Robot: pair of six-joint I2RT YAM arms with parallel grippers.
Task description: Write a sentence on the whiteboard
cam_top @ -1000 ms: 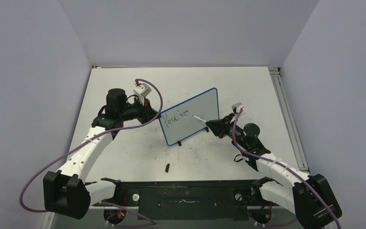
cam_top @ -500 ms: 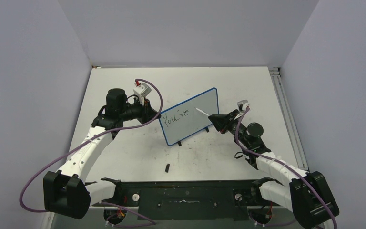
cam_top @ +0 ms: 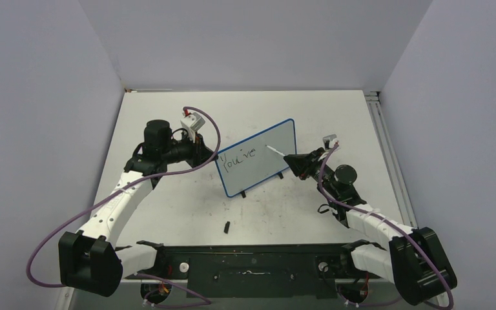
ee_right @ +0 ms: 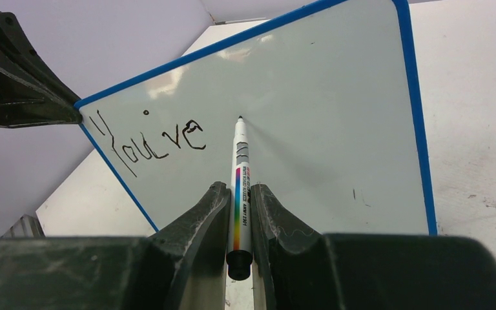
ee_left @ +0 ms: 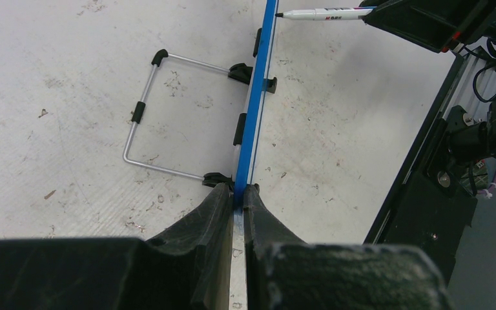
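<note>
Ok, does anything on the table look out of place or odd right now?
A small black piece, perhaps a pen cap, lies loose on the table in front of the whiteboard. The sentence has uneven letters, its apostrophe a lone dot above them. Nothing looks spilled or broken.

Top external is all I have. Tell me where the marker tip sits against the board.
Observer: In the right wrist view, the marker tip is at the whiteboard face, just right of the written "You've". I cannot confirm actual contact.
Operator: Check the right grip.
Observer: The right gripper is shut on the marker's barrel, its rainbow-striped label between the fingers.
Operator: Report what steadies the board.
Observer: In the left wrist view, the left gripper is shut on the whiteboard's blue edge, seen edge-on.
</note>
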